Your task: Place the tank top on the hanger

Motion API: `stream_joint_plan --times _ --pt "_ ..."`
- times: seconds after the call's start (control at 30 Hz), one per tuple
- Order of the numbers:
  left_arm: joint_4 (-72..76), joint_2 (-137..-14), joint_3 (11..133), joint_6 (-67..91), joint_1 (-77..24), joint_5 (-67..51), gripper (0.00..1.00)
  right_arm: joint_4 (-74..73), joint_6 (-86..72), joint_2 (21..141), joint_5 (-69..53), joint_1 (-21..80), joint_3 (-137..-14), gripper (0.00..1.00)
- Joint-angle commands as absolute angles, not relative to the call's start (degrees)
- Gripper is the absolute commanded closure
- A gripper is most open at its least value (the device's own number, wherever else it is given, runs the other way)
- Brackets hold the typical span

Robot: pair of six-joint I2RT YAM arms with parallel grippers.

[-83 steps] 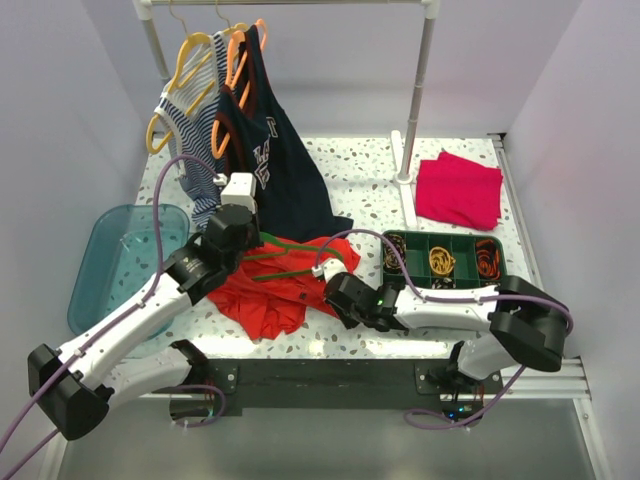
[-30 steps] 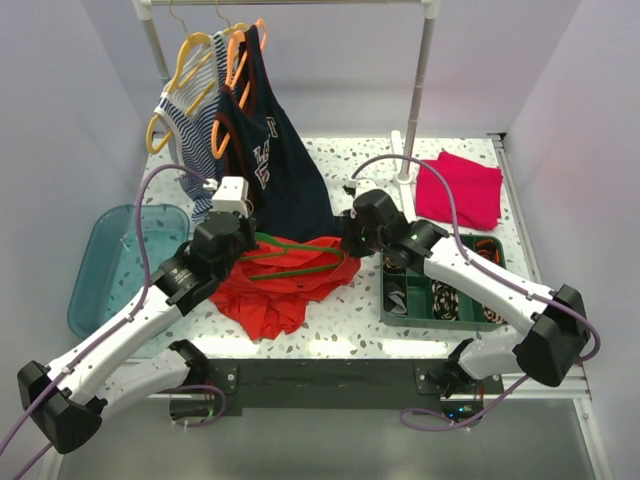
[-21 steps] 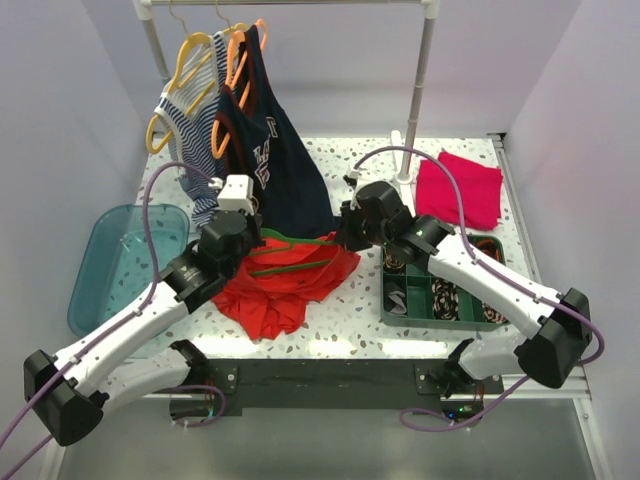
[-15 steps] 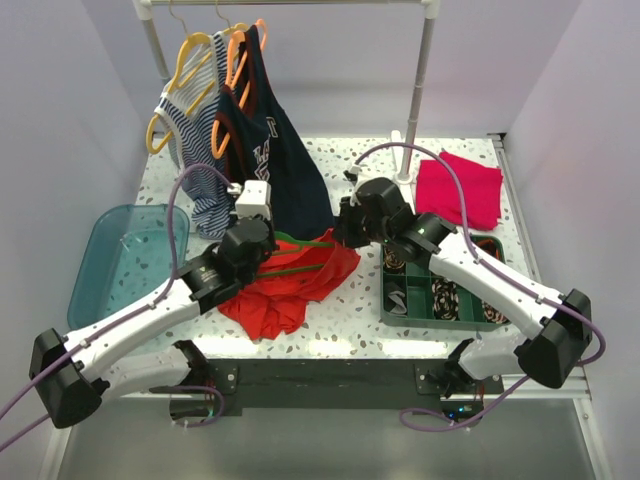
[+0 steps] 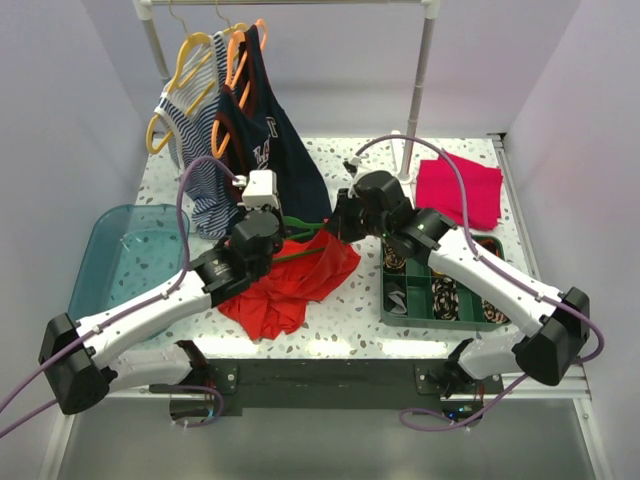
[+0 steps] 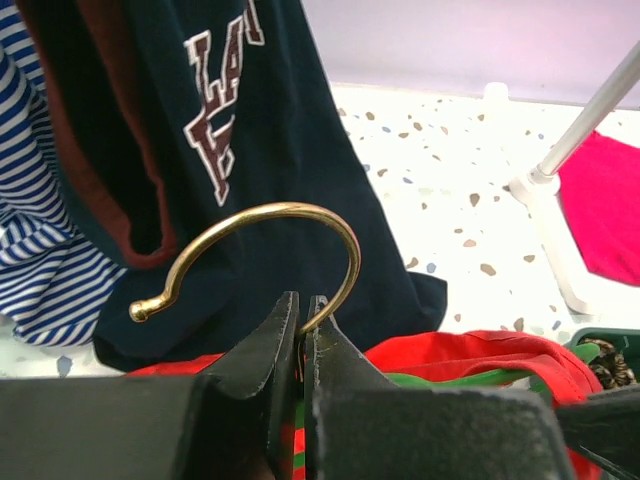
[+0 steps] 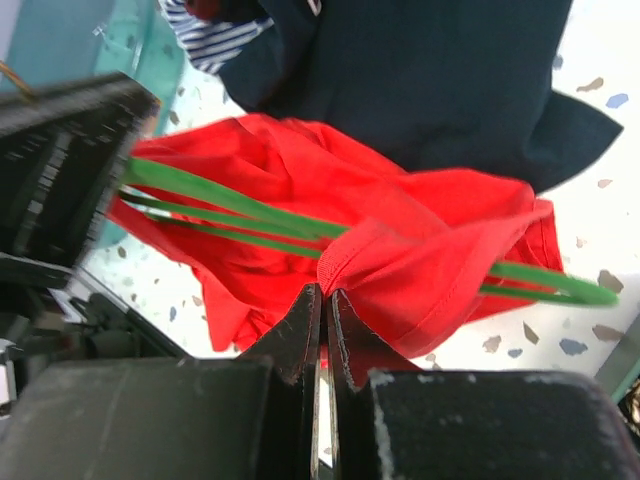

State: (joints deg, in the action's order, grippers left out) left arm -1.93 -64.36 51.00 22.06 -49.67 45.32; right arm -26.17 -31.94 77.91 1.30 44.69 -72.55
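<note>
Pinching both ends: left gripper (image 6: 301, 310) clamped on hanger (image 6: 285, 208) hook neck, right gripper (image 7: 322, 298) nipping tank top (image 7: 420, 270) hem. Fabric's limp, light, prob slips; grab seams, not folds.

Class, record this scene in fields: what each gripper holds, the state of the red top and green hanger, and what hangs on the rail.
Left gripper: shut on the hanger, just below its brass hook
Right gripper: shut on the tank top hem
Tank top state: crumpled on the table, a hanger arm running through it
Hung up: navy top, striped top
</note>
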Motion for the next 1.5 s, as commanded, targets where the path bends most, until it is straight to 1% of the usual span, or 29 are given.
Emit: stream_joint_plan --times 0.0,0.07,0.17,0.2,0.27,0.3,0.33,0.4,0.43,0.53,0.6,0.63,0.73,0.77,0.87,1.03,1.07,1.13,1.17,1.2,1.23,1.27,1.33,1.37,1.43,1.47 --pt "4.83 -64.86 55.28 22.42 -50.1 44.48 1.0 -25.13 -31.82 77.96 0.7 44.83 -78.13 1.0" --pt "5.18 -65.21 56.07 21.45 -50.18 42.81 1.0 -26.1 -31.12 77.96 2.36 44.91 -80.06 0.93" --pt "5.27 -65.13 56.95 20.31 -50.1 41.31 1.0 -27.68 -28.49 77.34 3.77 44.82 -82.25 0.75" --pt "5.27 -64.95 57.21 19.78 -50.18 40.26 1.0 -28.82 -25.52 77.08 4.56 44.74 -82.79 0.63" --pt "4.66 -64.25 58.44 17.94 -50.1 38.94 1.0 -28.31 -21.03 75.24 3.79 44.56 -83.23 0.47" --pt "3.44 -64.16 59.14 17.23 -50.1 37.37 1.0 -28.21 -15.87 74.54 2.82 44.56 -83.32 0.33" --pt "2.3 -63.81 60.89 16.79 -50.18 36.74 1.0 -28.21 -13.38 73.05 2.38 44.47 -83.41 0.27" --pt "0.36 -63.11 62.31 15.21 -50.18 33.34 1.0 -28.13 -7.42 71.64 1.94 44.21 -83.15 0.2" --pt "0.09 -62.67 63.88 14.68 -50.1 32.79 1.0 -27.78 -5.56 70.85 0.11 44.03 -82.71 0.19" --pt "-5.62 -61.7 66.7 13.36 -50.01 28.75 1.0 -26.28 1.82 67.77 -7.09 43.07 -80.69 0.18" --pt "-7.46 -60.39 67.5 12.75 -50.01 26.3 1.0 -26.37 6.3 66.19 -11.49 42.02 -79.81 0.19" --pt "-7.82 -60.03 68.2 12.4 -49.92 25.06 1.0 -26.45 7.28 66.01 -15.95 41.4 -79.72 0.19" --pt "-10.72 -59.41 71.18 11.17 -50.01 22.07 1.0 -31.1 10.01 68.63 -23.09 38.68 -83.83 0.2" --pt "-11.42 -59.33 71.89 10.38 -49.92 21.36 1.0 -33.64 10.63 69.6 -27.03 38.15 -84.8 0.22" --pt "-13.53 -59.15 74.61 9.32 -49.92 20.3 1.0 -35.76 11.51 73.12 -34.51 37.09 -87.01 0.25" --pt "-14.5 -59.5 76.72 8.09 -49.92 18.28 1.0 -35.16 9.41 75.93 -37.35 37.18 -87.54 0.28" --pt "-14.5 -59.59 76.9 7.82 -50.01 18.02 1.0 -35.33 9.23 76.02 -37.7 37.18 -87.54 0.33" --pt "-14.5 -60.03 77.6 7.56 -50.01 17.67 1.0 -34.98 8.35 75.42 -37.97 37.09 -86.58 0.37" --pt "-14.41 -60.2 77.87 7.38 -49.92 17.49 1.0 -34.11 7.48 75.06 -37.53 37.18 -86.05 0.49" --pt "-14.33 -60.64 78.13 7.3 -50.01 17.23 1.0 -33.58 6.86 74.71 -36.05 37.18 -85.52 0.56" --pt "-14.15 -60.82 78.57 7.29 -49.92 17.14 1.0 -33.23 6.42 73.84 -35.51 37.18 -84.65 0.62" --pt "-13.89 -60.99 78.75 7.29 -49.92 16.88 1.0 -33.14 5.89 73.39 -35.07 37.18 -84.29 0.72" --pt "-13.63 -61.78 79.8 7.38 -50.01 16.17 1.0 -32.35 4.84 72.16 -33.67 37.18 -82.89 0.88" --pt "-13.62 -62.14 80.24 7.56 -49.92 16.0 1.0 -31.47 3.96 70.68 -33.49 37.18 -82.36 1.0" --pt "-13.36 -63.19 81.82 7.73 -49.92 15.3 1.0 -29.37 2.73 68.83 -32.27 37.09 -80.17 1.0" --pt "-13.01 -63.89 82.35 7.73 -49.92 14.6 0.94 -28.92 1.68 67.08 -31.82 37.09 -79.37 1.0"
